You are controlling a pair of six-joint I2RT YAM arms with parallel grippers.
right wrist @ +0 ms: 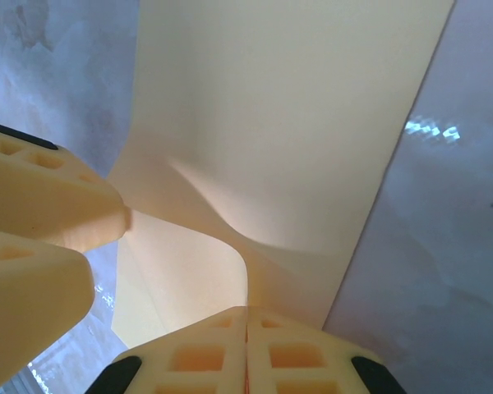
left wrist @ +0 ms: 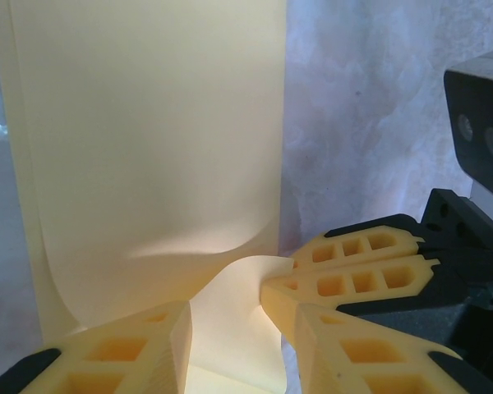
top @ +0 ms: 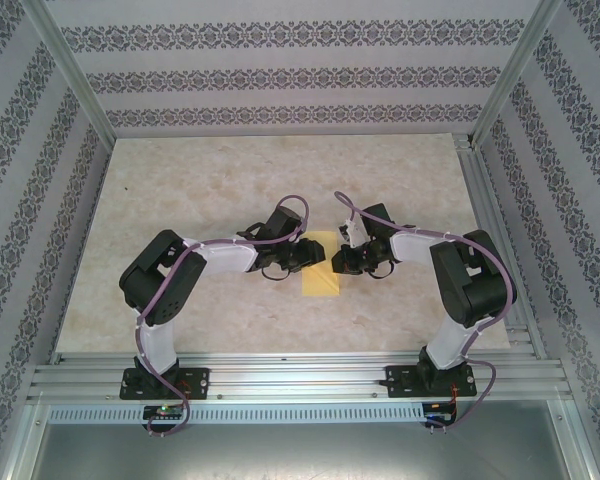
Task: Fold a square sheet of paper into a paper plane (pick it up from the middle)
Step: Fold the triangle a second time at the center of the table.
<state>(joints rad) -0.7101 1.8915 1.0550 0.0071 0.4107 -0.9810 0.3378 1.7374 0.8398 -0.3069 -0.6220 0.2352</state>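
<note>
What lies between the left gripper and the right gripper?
The thin pale-yellow sheet of paper lies between the left gripper and the right gripper, touching both; the top external view shows this.

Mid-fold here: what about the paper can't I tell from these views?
Top view: paper too small to show folds; left gripper and right gripper cover its side edges.
Left wrist: paper's top and bottom cut off by the frame; left fingers hide its near corners.
Right wrist: the pinched edge is hidden between the shut right fingers; far end cut off at the top.
</note>
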